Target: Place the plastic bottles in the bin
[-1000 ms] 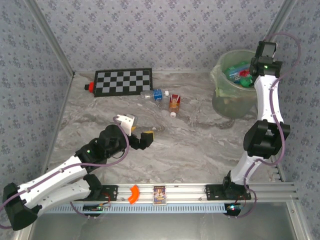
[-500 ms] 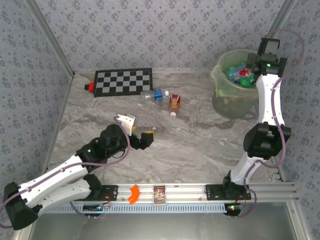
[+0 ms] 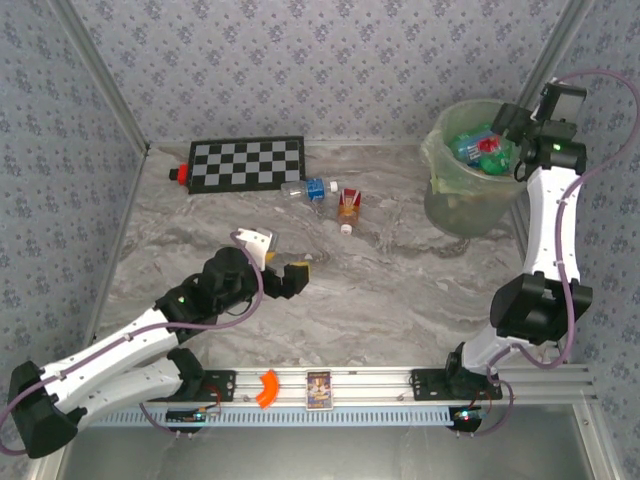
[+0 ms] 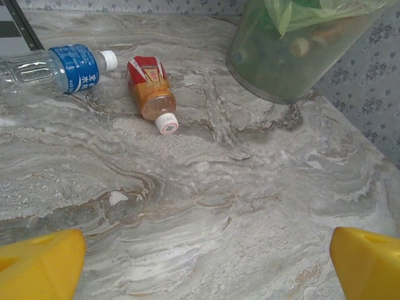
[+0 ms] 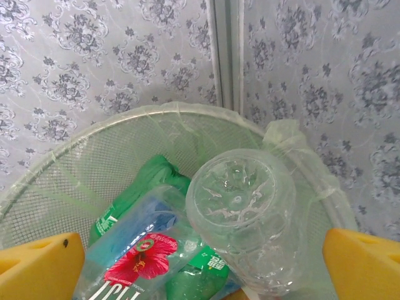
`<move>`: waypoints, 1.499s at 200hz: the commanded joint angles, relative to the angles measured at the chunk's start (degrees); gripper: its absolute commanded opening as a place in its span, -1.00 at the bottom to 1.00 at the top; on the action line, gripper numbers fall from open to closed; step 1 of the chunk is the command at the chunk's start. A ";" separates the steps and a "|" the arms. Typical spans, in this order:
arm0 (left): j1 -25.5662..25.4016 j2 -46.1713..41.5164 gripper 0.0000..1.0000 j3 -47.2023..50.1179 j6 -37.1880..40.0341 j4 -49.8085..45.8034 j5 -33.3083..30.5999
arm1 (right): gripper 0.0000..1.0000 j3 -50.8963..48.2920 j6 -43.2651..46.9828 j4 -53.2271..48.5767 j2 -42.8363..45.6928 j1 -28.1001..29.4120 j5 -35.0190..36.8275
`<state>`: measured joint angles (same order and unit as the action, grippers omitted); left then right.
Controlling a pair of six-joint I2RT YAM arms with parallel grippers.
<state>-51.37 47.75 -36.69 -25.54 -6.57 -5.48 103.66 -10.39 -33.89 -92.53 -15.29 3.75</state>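
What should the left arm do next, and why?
Probably ease the open left gripper forward toward the orange-brown bottle. It lies on the table ahead, beside the blue-labelled bottle, and both are outside the bin.

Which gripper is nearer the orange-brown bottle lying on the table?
Left. The left gripper hovers open, near-left of the orange-brown bottle; the right gripper is over the bin, well off to its right.

Smooth, marble-veined tabletop (image 4: 250,187) with a dull sheen. See-through metal wire-mesh bin (image 4: 275,69), lined with thin crinkled film liner (image 5: 294,140). Clear, glossy, ribbed plastic bottle (image 5: 240,212).
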 commanded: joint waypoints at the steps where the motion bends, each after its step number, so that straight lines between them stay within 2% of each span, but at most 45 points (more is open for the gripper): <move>1: 0.40 0.15 0.99 -2.49 -0.43 0.94 0.30 | 0.99 -0.85 -3.34 1.87 -2.71 -0.91 -7.17; 36: 0.33 0.57 1.00 -2.86 -0.65 0.50 -0.41 | 1.00 2.04 -3.67 3.13 -7.41 -1.19 -8.98; 70: 0.40 2.06 0.99 -3.92 -0.91 0.14 -0.35 | 0.99 7.13 -2.45 -0.29 -12.12 -1.42 -9.34; 149: 0.32 3.16 0.99 -4.17 -1.00 0.93 0.06 | 0.99 4.43 -0.27 2.30 -7.14 -1.06 -6.03; 243: 0.40 3.14 0.99 -4.10 -0.83 -0.23 -0.97 | 0.99 8.84 -1.30 -0.22 -15.42 -0.62 -8.60; 300: 0.65 3.73 1.00 -4.87 0.57 -1.87 -2.42 | 0.99 7.77 -1.19 -2.79 -11.88 -0.10 -7.37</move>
<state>-51.35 51.44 -38.89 -26.02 -7.31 -6.07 111.04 -11.16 -32.01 -107.02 -15.97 -3.88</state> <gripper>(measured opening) 0.997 0.995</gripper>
